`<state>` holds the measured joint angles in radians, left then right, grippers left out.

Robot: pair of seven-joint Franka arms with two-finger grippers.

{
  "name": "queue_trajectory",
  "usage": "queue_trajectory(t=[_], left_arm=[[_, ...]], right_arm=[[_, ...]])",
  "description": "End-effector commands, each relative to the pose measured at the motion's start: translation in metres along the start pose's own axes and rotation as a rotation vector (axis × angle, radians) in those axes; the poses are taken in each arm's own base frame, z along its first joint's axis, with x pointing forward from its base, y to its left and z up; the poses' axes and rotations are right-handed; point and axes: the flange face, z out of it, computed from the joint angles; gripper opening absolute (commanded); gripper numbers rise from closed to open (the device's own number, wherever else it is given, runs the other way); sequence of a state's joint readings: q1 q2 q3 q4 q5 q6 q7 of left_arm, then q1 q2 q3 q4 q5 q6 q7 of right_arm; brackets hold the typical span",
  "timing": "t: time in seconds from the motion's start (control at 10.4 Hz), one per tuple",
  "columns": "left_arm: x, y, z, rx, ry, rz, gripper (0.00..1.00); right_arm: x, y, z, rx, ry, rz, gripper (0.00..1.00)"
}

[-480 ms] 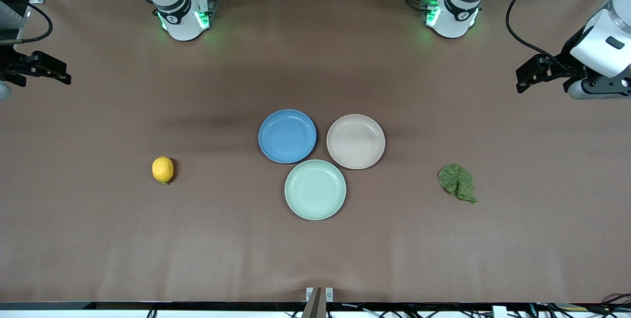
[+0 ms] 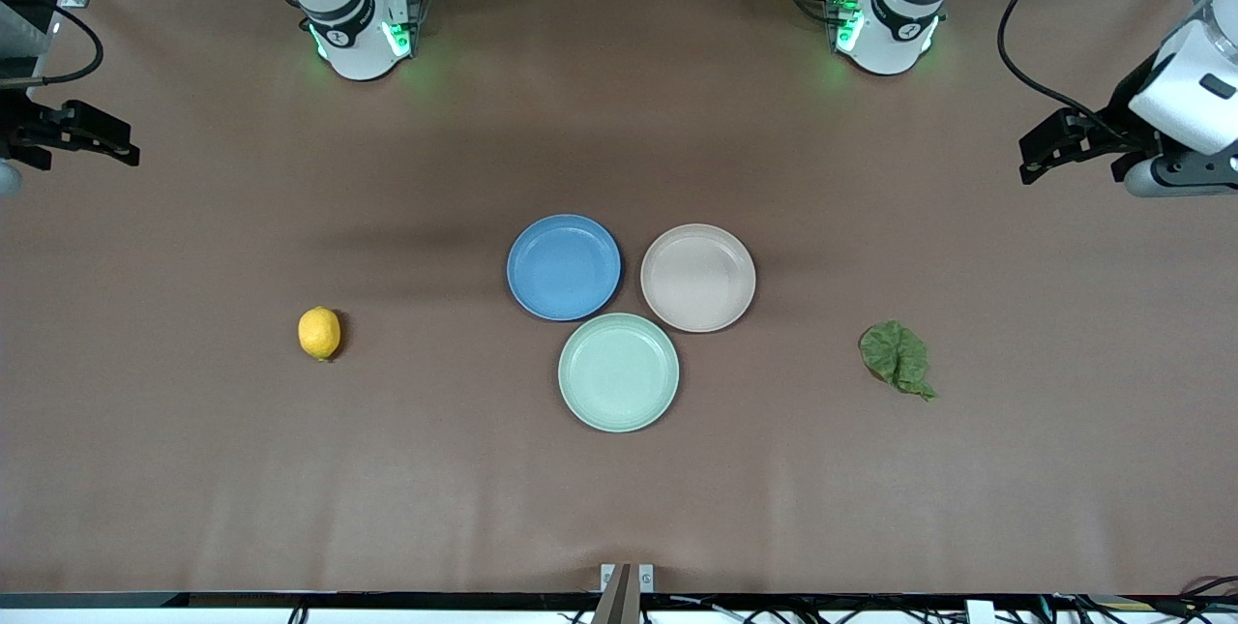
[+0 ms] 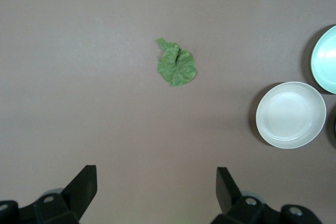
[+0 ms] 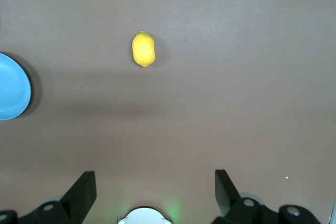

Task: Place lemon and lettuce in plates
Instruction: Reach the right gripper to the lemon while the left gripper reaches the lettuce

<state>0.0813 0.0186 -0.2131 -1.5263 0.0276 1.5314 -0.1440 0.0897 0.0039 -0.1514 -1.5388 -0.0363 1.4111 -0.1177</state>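
Note:
The yellow lemon (image 2: 319, 333) lies on the table toward the right arm's end; it also shows in the right wrist view (image 4: 143, 49). The green lettuce (image 2: 898, 359) lies toward the left arm's end and shows in the left wrist view (image 3: 177, 64). The blue plate (image 2: 564, 267) and the beige-pink plate (image 2: 697, 278) sit side by side at the table's middle, both empty. My left gripper (image 2: 1040, 152) (image 3: 156, 187) is open and empty, high over the table's end. My right gripper (image 2: 116, 145) (image 4: 155, 190) is open and empty, high over its own end.
A pale mint-green plate (image 2: 618, 372) sits empty, touching both other plates and nearer to the front camera. The arm bases (image 2: 360, 34) (image 2: 885, 24) stand along the table's back edge. Brown table surface surrounds the lemon and the lettuce.
My left arm has shifted slightly toward its own end of the table. The right arm, the lemon, the lettuce and the plates have not moved.

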Motion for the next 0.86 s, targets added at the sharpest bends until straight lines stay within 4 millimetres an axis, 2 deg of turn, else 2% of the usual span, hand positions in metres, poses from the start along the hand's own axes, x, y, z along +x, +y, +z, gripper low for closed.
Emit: queue_trajectory(t=[0.0, 0.19, 0.38, 0.58, 0.67, 0.77], left_arm=[[0.021, -0.008, 0.037, -0.006, -0.063, 0.029, 1.00], [0.037, -0.007, 0.085, -0.001, -0.072, 0.033, 1.00], [0.045, -0.005, 0.137, -0.003, -0.075, 0.039, 1.00], [0.064, -0.008, 0.186, 0.032, -0.076, 0.058, 1.00], [0.073, 0.000, 0.212, 0.095, -0.078, 0.106, 1.00], [0.083, 0.010, 0.234, 0.094, -0.070, 0.103, 1.00]], right_arm=[[0.002, 0.000, -0.003, -0.004, 0.002, 0.015, 1.00], [0.011, -0.001, 0.007, -0.003, 0.009, 0.013, 1.00], [0.028, -0.009, 0.034, -0.001, 0.004, -0.002, 1.00], [0.047, -0.023, 0.056, 0.007, 0.009, -0.028, 1.00], [0.060, -0.026, 0.073, 0.022, -0.005, -0.030, 1.00], [0.073, -0.028, 0.098, 0.025, -0.033, -0.031, 1.00]])
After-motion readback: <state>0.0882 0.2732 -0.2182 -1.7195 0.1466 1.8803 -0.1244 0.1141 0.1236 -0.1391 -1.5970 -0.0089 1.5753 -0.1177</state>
